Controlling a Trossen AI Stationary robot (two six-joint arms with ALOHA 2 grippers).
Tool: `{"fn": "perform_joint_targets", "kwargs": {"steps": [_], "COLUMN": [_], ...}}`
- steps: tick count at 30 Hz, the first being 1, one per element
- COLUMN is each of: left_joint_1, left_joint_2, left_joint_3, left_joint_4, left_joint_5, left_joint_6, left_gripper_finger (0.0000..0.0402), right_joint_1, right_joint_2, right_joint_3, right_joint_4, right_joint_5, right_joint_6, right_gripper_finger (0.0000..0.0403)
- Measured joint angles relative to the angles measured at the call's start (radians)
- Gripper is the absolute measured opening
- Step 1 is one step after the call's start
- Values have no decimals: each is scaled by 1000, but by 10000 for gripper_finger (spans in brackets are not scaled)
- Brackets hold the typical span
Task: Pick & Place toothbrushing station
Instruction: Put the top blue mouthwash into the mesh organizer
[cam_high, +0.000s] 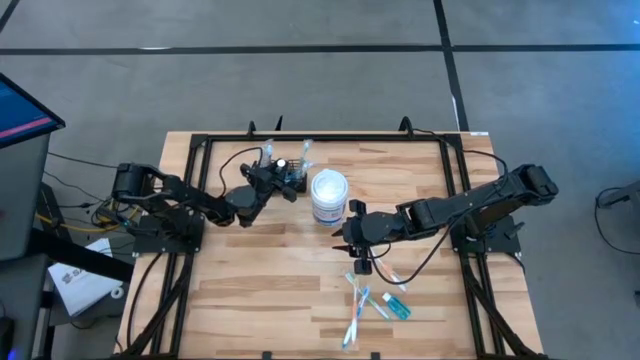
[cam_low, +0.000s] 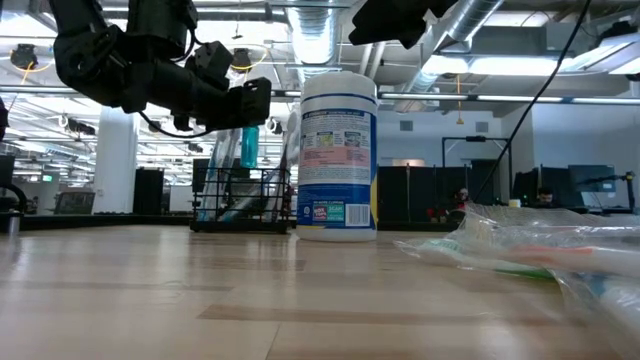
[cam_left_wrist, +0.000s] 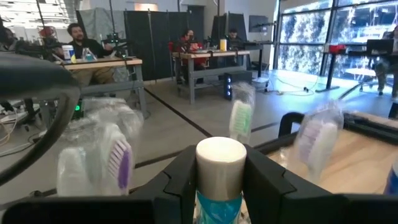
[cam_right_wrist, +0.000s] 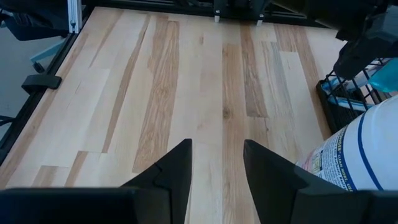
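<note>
The toothbrushing station, a low black wire rack (cam_high: 292, 180) (cam_low: 240, 200), stands at the far middle of the table, left of a white lidded tub (cam_high: 328, 196) (cam_low: 338, 155). Wrapped toothbrushes (cam_left_wrist: 118, 163) (cam_left_wrist: 241, 119) stand upright around it. My left gripper (cam_high: 284, 184) (cam_left_wrist: 221, 171) is at the rack, level, shut on a teal bottle with a white cap (cam_left_wrist: 221, 158) (cam_low: 248, 145). My right gripper (cam_high: 352, 240) (cam_right_wrist: 216, 158) hovers open over bare table in front of the tub, with nothing between its fingers. My left gripper pinches the bottle by its white cap (cam_left_wrist: 219, 198) between its two fingers. The fingers come level from the table's left. The bottle stands upright, cap up, its teal body (cam_low: 248, 150) hanging down over the rack. I cannot tell whether its lower end rests there.
Several wrapped toothbrushes and a small teal tube (cam_high: 372, 300) (cam_low: 530, 250) lie on the table near the front, right of the middle. A black frame (cam_high: 200, 140) runs round the table. People sit at desks in the room beyond the table.
</note>
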Motion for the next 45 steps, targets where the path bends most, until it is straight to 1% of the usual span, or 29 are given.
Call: {"fn": "perform_joint_targets", "kwargs": {"steps": [10, 23, 26, 35, 39, 42, 45], "left_joint_1": [0, 1, 1, 10, 14, 22, 23], "left_joint_2": [31, 34, 40, 43, 67, 104, 134], "left_joint_3": [1, 1, -4, -2, -2, -1, -1], "left_joint_4": [19, 14, -16, -1, 0, 3, 6], "left_joint_5": [-28, -49, -52, -63, -67, -67, -70], "left_joint_6": [-1, -1, 0, -3, -21, -59, -64], "left_gripper_finger": [92, 92, 92, 93, 93, 93, 93], "right_joint_1": [0, 0, 0, 0, -1, -1, -1], "right_joint_2": [0, 0, 0, 0, 0, 0, 0], "right_joint_3": [0, 0, 0, 0, 0, 0, 0], "right_joint_4": [0, 0, 0, 0, 0, 0, 0], "right_joint_5": [0, 0, 0, 0, 0, 0, 0], "right_joint_6": [-4, -7, -7, -10, -10, -10, -10], "right_gripper_finger": [133, 133, 135, 133, 133, 134, 133]}}
